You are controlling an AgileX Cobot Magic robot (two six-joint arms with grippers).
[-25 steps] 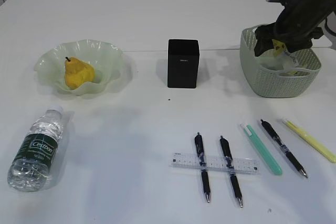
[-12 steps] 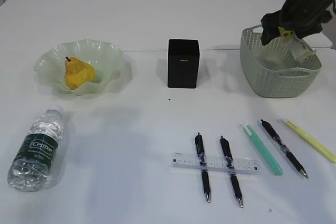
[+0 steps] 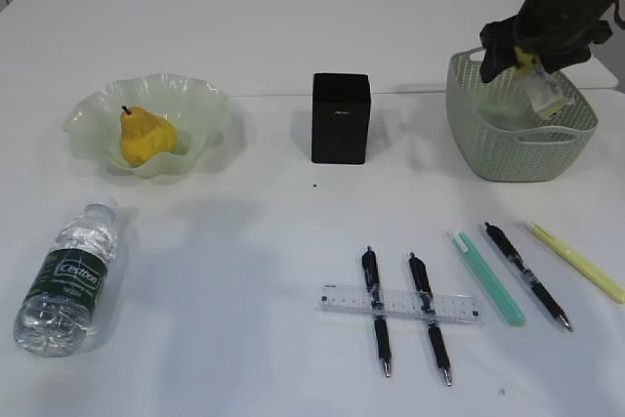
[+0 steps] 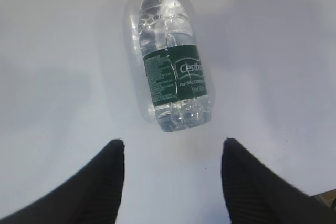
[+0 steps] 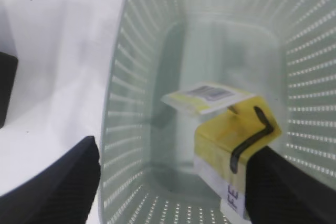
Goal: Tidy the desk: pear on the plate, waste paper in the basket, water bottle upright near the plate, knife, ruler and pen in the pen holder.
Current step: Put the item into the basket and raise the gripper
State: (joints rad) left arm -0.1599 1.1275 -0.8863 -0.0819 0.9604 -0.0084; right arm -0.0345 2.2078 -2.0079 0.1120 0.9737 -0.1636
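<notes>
A crumpled yellow and white waste paper (image 3: 540,93) hangs over the pale green basket (image 3: 518,148). My right gripper (image 3: 522,51) is just above it. In the right wrist view the right gripper (image 5: 176,148) is open, and the waste paper (image 5: 231,129) clings to its right finger above the basket's floor (image 5: 173,182). The water bottle (image 4: 175,72) lies on its side ahead of my open left gripper (image 4: 172,142), apart from it. The bottle (image 3: 68,280) is at front left. The pear (image 3: 145,136) sits on the plate (image 3: 210,104). The black pen holder (image 3: 340,117) stands mid-table.
A clear ruler (image 3: 400,304) lies across two black pens (image 3: 377,312) (image 3: 429,317) at the front. To their right lie a teal knife (image 3: 485,277), another black pen (image 3: 525,274) and a yellow pen (image 3: 576,262). The left arm is out of the exterior view.
My right gripper has risen from inside the basket to above its rim, and the waste paper came up with it. The bottle and desk items have not moved.
</notes>
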